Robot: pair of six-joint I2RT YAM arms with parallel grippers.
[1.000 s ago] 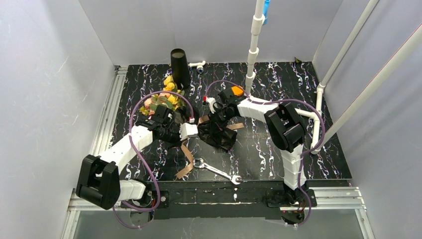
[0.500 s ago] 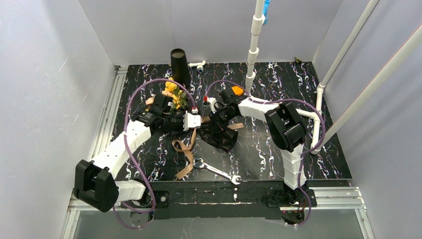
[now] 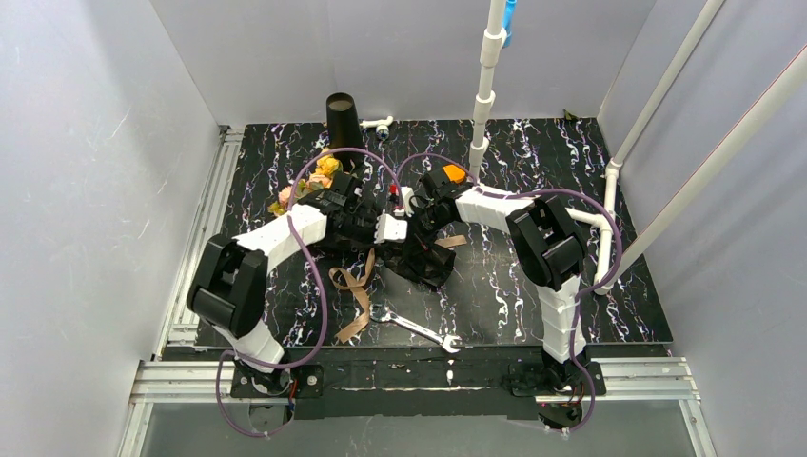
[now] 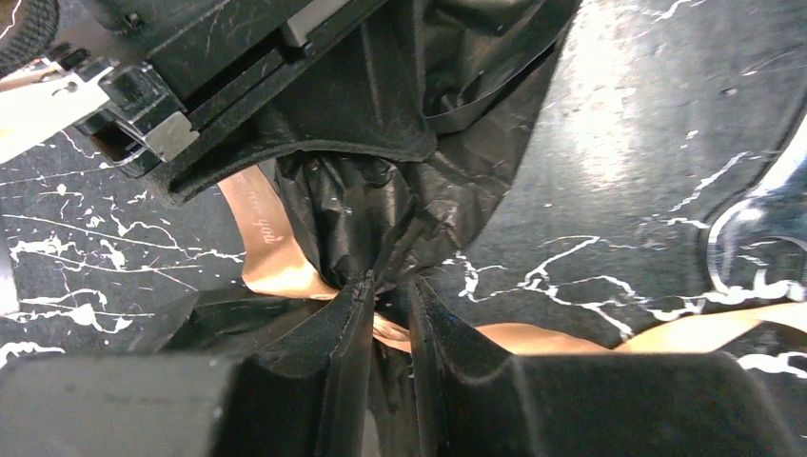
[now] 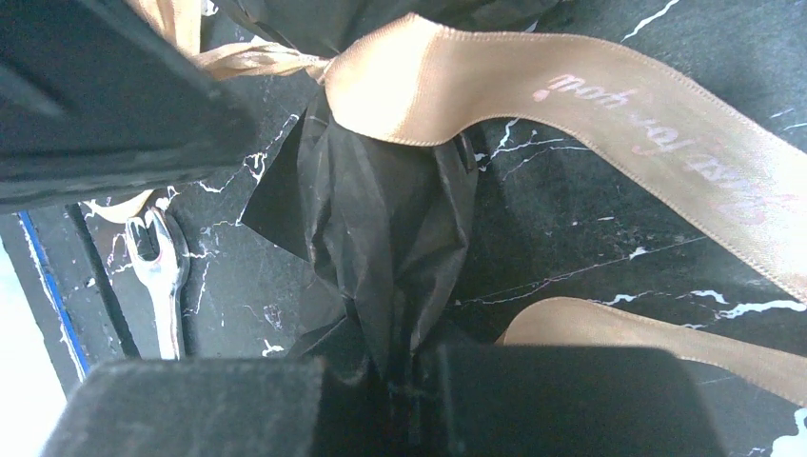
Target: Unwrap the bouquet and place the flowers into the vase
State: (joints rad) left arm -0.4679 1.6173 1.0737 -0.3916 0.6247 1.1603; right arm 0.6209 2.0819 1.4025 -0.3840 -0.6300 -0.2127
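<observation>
Bouquet (image 3: 423, 259) lies mid-desk (image 3: 533, 286), flowers (image 3: 324, 176) pointing toward the vase (image 3: 343, 124), which stands upright at the far edge, left of centre. Ribbon (image 5: 571, 114) is knotted round the wrapping paper (image 5: 381, 219).

Right jaws: closed on a fold of paper. Left jaws: narrow slit, tips at the paper's gathered neck; cannot tell if pinching.

Judgement: paper is thin, crinkly and probably tears easily; ribbon looks slick. Flowers are likely light with bendy stems, so take the bunched stems, not the heads.

Robotics lab test cell, plain grey panel walls (image 3: 95, 143) round a black marbled table (image 3: 533, 281), aluminium rail (image 3: 202, 224) along the table's left edge, white pipe post (image 3: 485, 90) standing on it.
</observation>
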